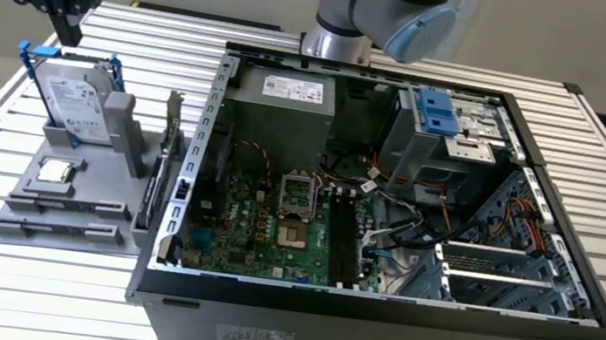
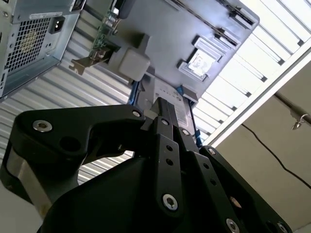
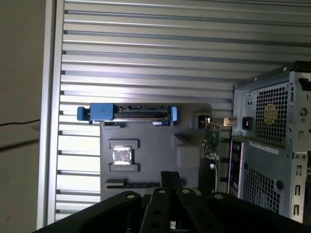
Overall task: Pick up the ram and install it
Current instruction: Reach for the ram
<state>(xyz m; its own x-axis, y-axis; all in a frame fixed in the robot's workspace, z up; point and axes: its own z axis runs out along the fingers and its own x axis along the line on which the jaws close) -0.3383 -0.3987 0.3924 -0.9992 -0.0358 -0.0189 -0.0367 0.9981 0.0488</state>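
The gripper (image 1: 65, 31) is seen closed and empty, raised beyond the hard drive (image 1: 77, 101). The ram (image 1: 66, 204) is seated in the gray fixture (image 1: 100, 194), past the processor chip (image 1: 54, 171) from that drive, its long axis parallel to the drive's face.

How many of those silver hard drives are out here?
1. The hard drive stands upright in a blue frame on the gray holder, at the exterior view's left of the open computer case. Another could be hidden inside the case.
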